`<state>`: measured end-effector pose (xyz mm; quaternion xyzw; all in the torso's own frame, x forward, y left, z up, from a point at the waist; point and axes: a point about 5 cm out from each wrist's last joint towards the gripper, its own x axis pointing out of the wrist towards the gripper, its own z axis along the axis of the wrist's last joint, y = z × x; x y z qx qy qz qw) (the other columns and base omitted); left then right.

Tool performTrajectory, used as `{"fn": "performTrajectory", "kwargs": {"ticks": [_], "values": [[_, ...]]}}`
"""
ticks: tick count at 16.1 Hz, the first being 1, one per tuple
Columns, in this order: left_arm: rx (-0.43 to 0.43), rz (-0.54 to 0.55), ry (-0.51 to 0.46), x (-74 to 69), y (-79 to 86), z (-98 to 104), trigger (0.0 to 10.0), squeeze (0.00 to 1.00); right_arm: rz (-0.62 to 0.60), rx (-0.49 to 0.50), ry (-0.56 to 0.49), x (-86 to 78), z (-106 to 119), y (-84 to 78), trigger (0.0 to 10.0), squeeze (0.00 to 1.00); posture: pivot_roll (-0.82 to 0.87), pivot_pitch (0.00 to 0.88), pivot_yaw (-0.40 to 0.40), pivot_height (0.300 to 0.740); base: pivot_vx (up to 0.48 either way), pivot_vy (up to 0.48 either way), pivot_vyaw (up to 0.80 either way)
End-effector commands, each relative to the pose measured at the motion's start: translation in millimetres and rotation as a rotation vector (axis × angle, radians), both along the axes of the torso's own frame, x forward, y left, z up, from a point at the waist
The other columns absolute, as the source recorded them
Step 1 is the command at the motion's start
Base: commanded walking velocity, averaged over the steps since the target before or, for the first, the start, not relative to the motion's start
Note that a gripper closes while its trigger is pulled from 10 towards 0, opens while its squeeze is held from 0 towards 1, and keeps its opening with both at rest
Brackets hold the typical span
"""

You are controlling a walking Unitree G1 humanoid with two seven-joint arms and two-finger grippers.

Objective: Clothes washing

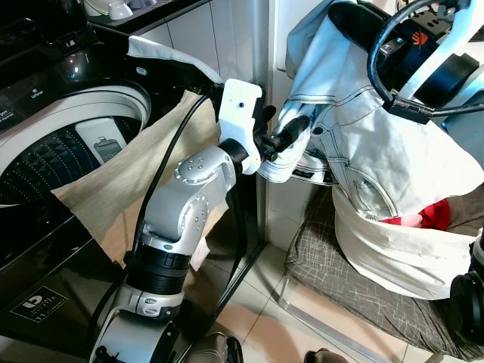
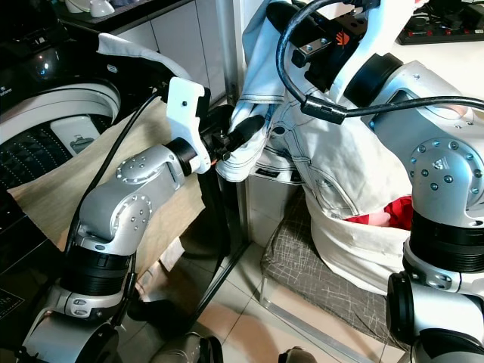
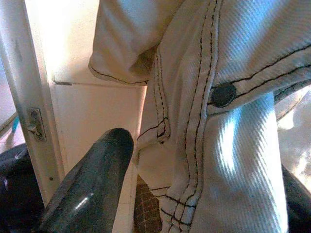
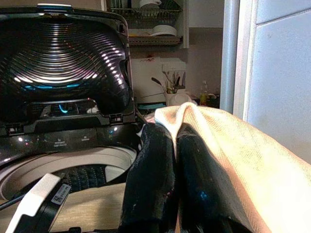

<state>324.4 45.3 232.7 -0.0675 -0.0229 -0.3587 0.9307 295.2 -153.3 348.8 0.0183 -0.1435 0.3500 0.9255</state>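
A black top-loading washing machine point(image 1: 45, 98) takes up the nine-to-eleven o'clock part of the head views, its lid point(image 4: 63, 53) raised and the ribbed drum point(image 1: 45, 162) exposed. A light wooden board stands in front of the machine, spreading toward seven o'clock. At three o'clock a large white garment with dark stitching point(image 1: 378, 151) hangs in folds above a white laundry bag point(image 1: 401, 257), in whose mouth something red point(image 1: 431, 215) shows; the bag sits on a grey checked cushion point(image 1: 333, 272) at five o'clock. The left arm point(image 1: 185, 204) rises from six o'clock toward the centre, and the left gripper point(image 1: 291, 134) reaches a lower edge of the white garment, its fingers point(image 3: 92, 184) spread apart with the seamed cloth and a dark button point(image 3: 223, 94) lying between them; whether they press on the cloth cannot be told. The right arm point(image 2: 446, 174) stands at three o'clock in the right eye view, bent up to one o'clock, where the right gripper point(image 4: 177, 179) holds the top of the garment, its two fingers pressed together and pinching the pale fabric point(image 4: 233, 145). Tiled floor point(image 1: 257, 302) shows at six o'clock.
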Motion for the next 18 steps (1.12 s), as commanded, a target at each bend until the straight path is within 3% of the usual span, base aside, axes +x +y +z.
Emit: {"fn": "performTrajectory", "kwargs": {"ticks": [1,2,3,6,7,9,11,14,15,16,17,18], "values": [[-0.013,0.022,-0.013,1.8,6.4,4,0.0,0.00,0.006,-0.006,-0.063,-9.0,11,1.2,2.4,0.00,-0.06,0.017,0.108,0.740,0.000,0.000,0.00],[-0.016,0.028,-0.018,2.3,7.1,5,0.0,0.00,-0.001,-0.009,-0.061,-8.6,10,0.9,2.4,0.00,-0.06,0.017,0.108,0.740,0.000,0.000,0.00],[-0.043,0.030,-0.028,3.7,9.0,10,0.0,0.00,-0.031,-0.020,-0.055,-7.0,7,-0.2,10.0,0.00,-0.06,0.017,0.108,0.740,0.000,0.000,0.00],[-0.100,0.081,-0.047,12.2,20.5,22,0.0,0.00,-0.042,-0.013,-0.034,-7.4,1,-1.6,10.0,0.00,-0.06,0.004,0.115,0.740,0.000,0.000,0.00],[-0.134,0.110,-0.056,16.6,26.8,30,0.0,0.00,-0.041,-0.007,-0.027,-8.3,0,-3.4,10.0,1.00,-0.06,0.004,0.115,0.740,0.000,0.000,0.00],[-0.192,0.154,-0.080,23.0,37.7,45,0.0,0.00,-0.023,-0.004,-0.021,-11.4,1,-6.0,10.0,1.00,-0.06,0.004,0.115,0.740,0.000,0.000,0.00],[-0.280,0.263,-0.200,34.2,66.6,88,0.0,0.00,0.072,-0.117,-0.031,-27.4,-5,-7.6,10.0,1.00,-0.06,0.000,0.116,0.740,0.000,0.000,0.00],[-0.312,0.304,-0.274,36.4,88.4,117,0.0,0.00,0.121,-0.185,-0.003,-39.1,-16,-11.4,10.0,1.00,-0.06,0.000,0.119,0.740,0.000,0.000,0.00],[-0.280,0.319,-0.315,36.3,98.7,131,0.0,0.00,0.081,-0.279,0.023,-40.7,-25,-15.0,10.0,0.80,-0.06,0.000,0.119,0.740,0.000,0.000,0.00],[-0.253,0.349,-0.342,36.6,104.2,137,0.0,0.00,0.068,-0.296,0.031,-40.3,-27,-16.0,10.0,0.00,-0.06,0.000,0.119,0.740,0.000,0.000,0.00],[-0.191,0.452,-0.395,39.8,120.7,153,0.0,0.00,0.057,-0.289,0.043,-39.1,-30,-16.7,10.0,0.00,-0.05,0.000,0.113,0.740,0.000,0.000,0.00],[-0.100,0.663,-0.483,42.7,150.3,176,0.0,0.00,0.045,-0.288,0.041,-37.8,-31,-16.5,10.0,0.00,-0.05,0.000,0.110,0.740,0.000,0.000,0.00]]}}
